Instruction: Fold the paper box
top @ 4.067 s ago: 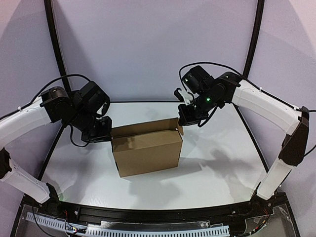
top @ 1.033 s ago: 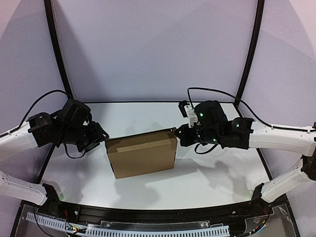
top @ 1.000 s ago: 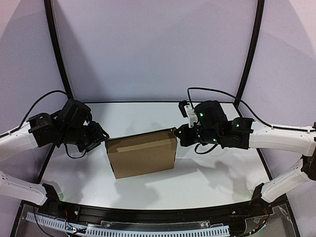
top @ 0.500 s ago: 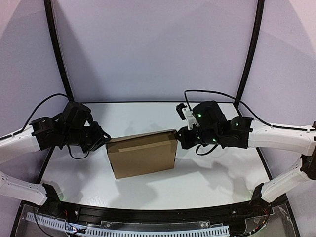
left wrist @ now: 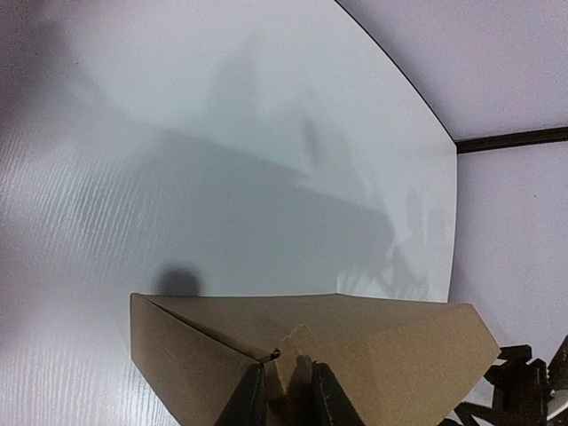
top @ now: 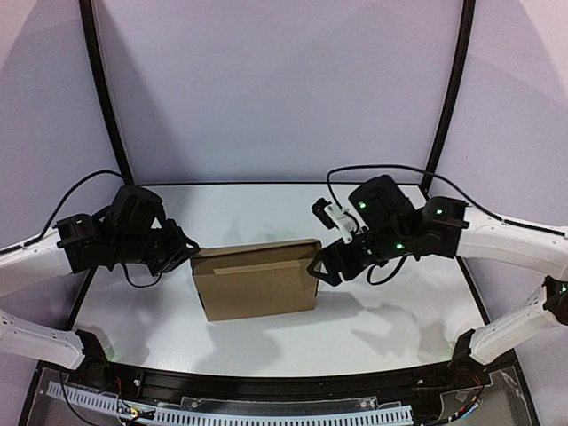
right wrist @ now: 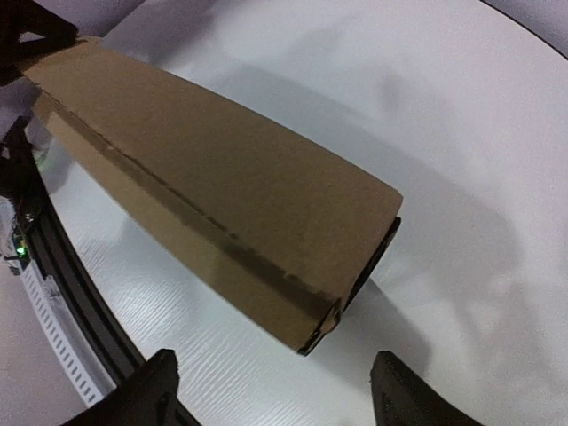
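Note:
The paper box (top: 257,284) is a closed brown cardboard block standing on the white table (top: 390,319) between my two arms. At its left end my left gripper (top: 185,251) has its fingers (left wrist: 244,398) pinched close on a small cardboard tab (left wrist: 300,351) that sticks up from the box (left wrist: 390,346). My right gripper (top: 321,266) hangs just off the box's right end. In the right wrist view this gripper (right wrist: 280,395) is wide open, its fingertips (right wrist: 151,390) spread either side of the box's near corner (right wrist: 333,311) without touching it.
Black curved frame posts (top: 102,98) rise at the back left and right. A black rail (top: 266,386) runs along the near table edge. The right arm's dark parts (left wrist: 524,390) show beyond the box in the left wrist view.
My right gripper has opened wide at the box's right end, dropping lower. The left gripper's fingers have stayed closed on the tab at the left end.

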Available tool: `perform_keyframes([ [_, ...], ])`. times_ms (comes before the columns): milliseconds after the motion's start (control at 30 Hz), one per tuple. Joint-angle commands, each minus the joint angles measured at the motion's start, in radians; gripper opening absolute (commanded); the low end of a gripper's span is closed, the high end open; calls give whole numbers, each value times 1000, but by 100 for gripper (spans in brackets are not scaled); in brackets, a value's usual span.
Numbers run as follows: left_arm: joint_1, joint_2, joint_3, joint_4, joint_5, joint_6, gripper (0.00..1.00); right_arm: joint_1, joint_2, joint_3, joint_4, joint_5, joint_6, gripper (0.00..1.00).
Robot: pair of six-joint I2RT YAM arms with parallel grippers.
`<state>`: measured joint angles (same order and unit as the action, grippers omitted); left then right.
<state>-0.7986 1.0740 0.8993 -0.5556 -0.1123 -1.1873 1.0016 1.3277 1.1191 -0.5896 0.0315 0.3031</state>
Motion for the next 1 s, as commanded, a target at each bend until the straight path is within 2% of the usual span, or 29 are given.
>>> perform_keyframes([
  [0, -5, 56, -62, -130, 44, 13, 19, 9, -98, 56, -40, -59, 63, 84],
  [167, -5, 68, -56, -132, 42, 30, 18, -7, -115, 136, -38, 0, 229, 87],
  [300, -5, 75, -51, -133, 44, 45, 18, -39, -51, 195, -93, 27, 348, 84],
  [400, -5, 72, -61, -137, 44, 54, 18, -104, 26, 192, -99, -75, 415, 72],
  [500, -4, 58, -73, -133, 41, 61, 17, -119, 62, 159, -55, -126, 440, 66],
  [667, -5, 61, -61, -160, 43, 88, 18, -121, 82, 115, -31, -161, 447, 51],
  [833, -5, 63, -65, -181, 41, 95, 17, -121, 58, 44, -36, -181, 484, 32],
  [967, -5, 58, -76, -187, 47, 93, 18, -121, 27, -32, -27, -194, 524, 27],
])
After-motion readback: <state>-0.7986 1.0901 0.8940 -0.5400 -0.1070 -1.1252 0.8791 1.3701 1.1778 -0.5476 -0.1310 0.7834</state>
